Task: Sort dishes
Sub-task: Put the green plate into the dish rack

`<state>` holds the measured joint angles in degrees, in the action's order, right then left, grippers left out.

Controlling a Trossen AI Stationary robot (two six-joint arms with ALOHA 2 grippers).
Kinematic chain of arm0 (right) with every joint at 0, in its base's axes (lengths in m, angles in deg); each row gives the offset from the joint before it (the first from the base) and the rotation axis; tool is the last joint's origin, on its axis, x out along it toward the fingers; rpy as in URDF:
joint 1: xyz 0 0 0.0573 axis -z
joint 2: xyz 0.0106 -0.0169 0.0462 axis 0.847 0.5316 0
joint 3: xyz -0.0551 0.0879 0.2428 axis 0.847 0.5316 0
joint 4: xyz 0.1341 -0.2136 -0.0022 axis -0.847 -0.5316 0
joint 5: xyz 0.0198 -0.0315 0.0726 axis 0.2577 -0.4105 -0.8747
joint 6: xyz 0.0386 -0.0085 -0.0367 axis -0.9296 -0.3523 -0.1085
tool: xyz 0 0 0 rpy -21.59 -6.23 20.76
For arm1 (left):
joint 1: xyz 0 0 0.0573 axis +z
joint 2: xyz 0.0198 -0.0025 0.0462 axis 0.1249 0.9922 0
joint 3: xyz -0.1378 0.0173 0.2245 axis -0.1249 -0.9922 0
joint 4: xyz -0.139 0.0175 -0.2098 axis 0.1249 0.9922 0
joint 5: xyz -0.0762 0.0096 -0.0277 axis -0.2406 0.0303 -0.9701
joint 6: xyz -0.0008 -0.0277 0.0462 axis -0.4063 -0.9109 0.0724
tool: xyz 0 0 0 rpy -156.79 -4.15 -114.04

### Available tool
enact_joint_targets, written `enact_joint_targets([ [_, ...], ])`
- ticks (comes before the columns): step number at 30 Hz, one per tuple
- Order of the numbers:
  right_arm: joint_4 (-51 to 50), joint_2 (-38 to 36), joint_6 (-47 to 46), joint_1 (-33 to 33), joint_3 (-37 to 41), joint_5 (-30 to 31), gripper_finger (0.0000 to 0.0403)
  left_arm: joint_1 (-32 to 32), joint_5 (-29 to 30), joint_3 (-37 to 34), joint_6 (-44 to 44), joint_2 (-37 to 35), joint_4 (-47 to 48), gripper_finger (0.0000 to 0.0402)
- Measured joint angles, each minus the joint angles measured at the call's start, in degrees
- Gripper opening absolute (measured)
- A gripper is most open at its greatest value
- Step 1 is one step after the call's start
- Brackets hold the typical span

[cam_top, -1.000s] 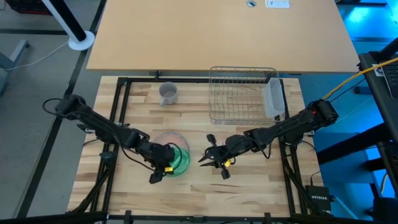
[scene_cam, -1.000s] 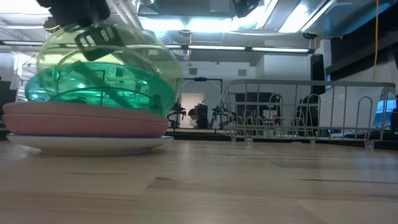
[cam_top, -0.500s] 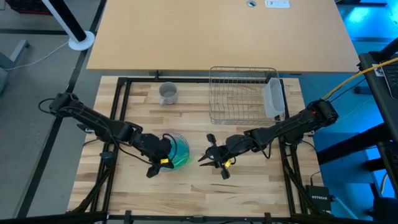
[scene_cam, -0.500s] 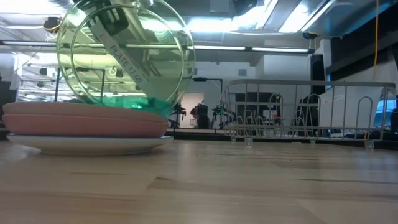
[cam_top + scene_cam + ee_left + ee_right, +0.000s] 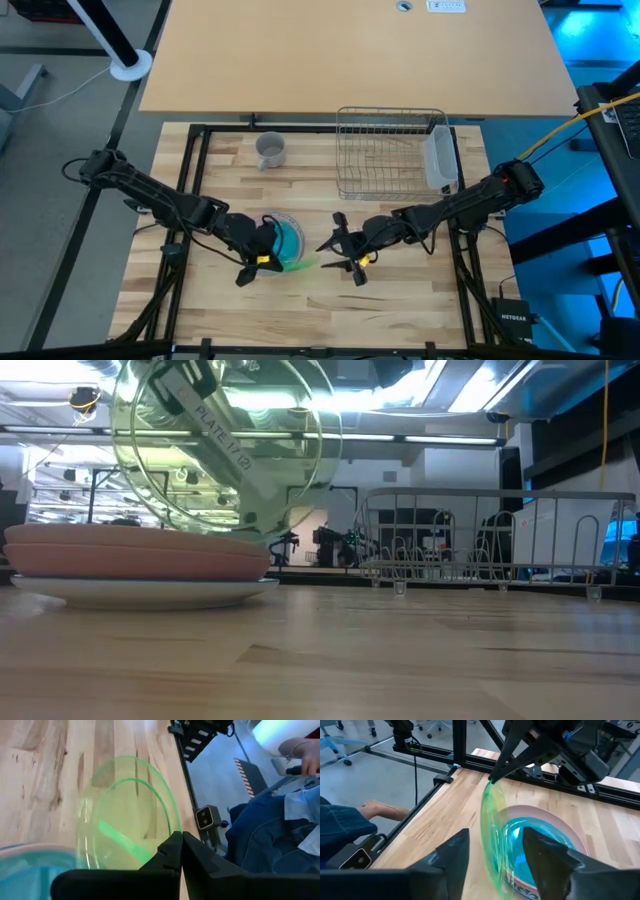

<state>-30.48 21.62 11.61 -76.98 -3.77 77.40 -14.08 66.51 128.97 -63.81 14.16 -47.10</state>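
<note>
While the left gripper (image 5: pixel 262 252) holds the green plate (image 5: pixel 290 243) by its rim, we see that plate tipped up almost on edge above the stack near the front middle of the worktop (image 5: pixel 320 300). In the left wrist view the jaws are pressed together on the plate's edge, with the green plate (image 5: pixel 127 815) standing out beyond them over the bare wood. From the low view the green plate (image 5: pixel 225 450) leans steeply, its lower edge touching or just over the pink plate (image 5: pixel 135 552), and a label is stuck on its underside. The pink plate lies flat on the white plate (image 5: pixel 140 592), which rests on the worktop; we cannot make out any pattern on the white one from here.

We find the right gripper (image 5: pixel 338 255) just beside the raised plate, on its right, high over the worktop. Its jaws stand apart, and in the right wrist view the two fingers (image 5: pixel 452 855) frame the green plate (image 5: pixel 492 835), seen edge-on, with the pink plate (image 5: pixel 560 827) behind it and the left gripper (image 5: pixel 492 777) pinching the top of the green rim.

We see the grey cup (image 5: pixel 270 151) upright at the back left of the worktop, well apart from the stack. The wire dish rack (image 5: pixel 385 152) sits at the back right, with the translucent tub (image 5: pixel 440 158) on its right side.

A person in blue denim (image 5: pixel 265 840) shows beyond the worktop's edge.
</note>
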Motion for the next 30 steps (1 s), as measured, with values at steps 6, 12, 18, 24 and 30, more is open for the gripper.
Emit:
enact_joint_targets([
  [6,0.66,0.93,-1.66,0.11,0.0,-1.09,0.0211,0.0,0.0,0.0,2.08,0.02,-4.02,0.0],
  [12,0.8,2.68,-3.29,0.04,0.0,-3.58,0.021,0.02,0.17,0.0,2.63,0.02,-4.82,0.0],
  [18,1.34,3.27,-3.29,0.02,0.0,-5.38,0.0209,0.02,0.35,0.0,3.92,0.02,-6.37,0.0],
  [24,1.25,3.61,-3.48,0.02,0.0,-5.4,0.0208,0.04,0.37,0.0,5.5,0.02,-7.91,0.0],
  [30,1.25,3.61,-3.48,0.02,0.0,-5.39,0.0161,0.04,0.39,0.0,6.51,0.04,-9.53,0.0],
])
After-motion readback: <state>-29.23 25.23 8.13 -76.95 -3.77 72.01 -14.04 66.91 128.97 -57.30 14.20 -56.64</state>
